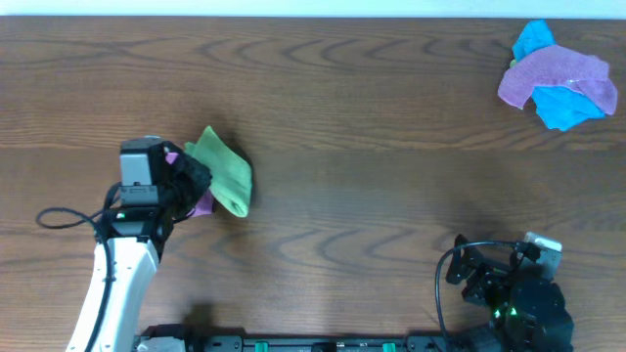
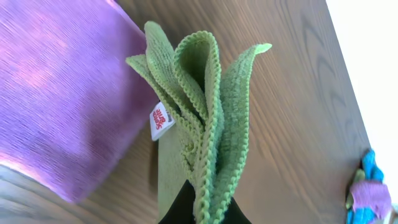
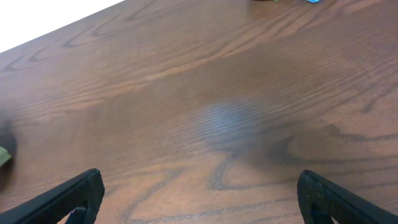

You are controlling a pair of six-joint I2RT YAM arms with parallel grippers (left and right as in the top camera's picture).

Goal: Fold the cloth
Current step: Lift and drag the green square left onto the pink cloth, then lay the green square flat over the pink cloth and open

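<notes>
Cloth [image 2: 214, 118]: lime-green, bunched into several standing folds with stitched edges showing; held left of centre above the table [image 1: 352, 127], just ahead of the left arm.
Cloth contact: near end pinched, far end fans out loose; the pinched end is lifted off the wood.
Left gripper [image 1: 193, 183]: fingers pressed together on the near edge of the cloth; in the left wrist view the green folds come straight out from between the dark fingertips.
Purple cloth [image 2: 56, 93]: flat on the table, seen behind the green cloth on its left side in the left wrist view; partly hidden by the gripper from overhead.
Label [image 2: 161, 121]: small white tag with red print, at the seam where the green folds meet the purple cloth; text too small to read.
Right gripper [image 3: 199, 208]: fingers spread wide, nothing between them, only bare wood ahead; arm at the near right corner, well apart from the cloth.
Far pile [image 1: 558, 76]: blue and purple cloths heaped together at the far right corner of the table, well apart from both arms.
Table surface: dark wood grain.
</notes>
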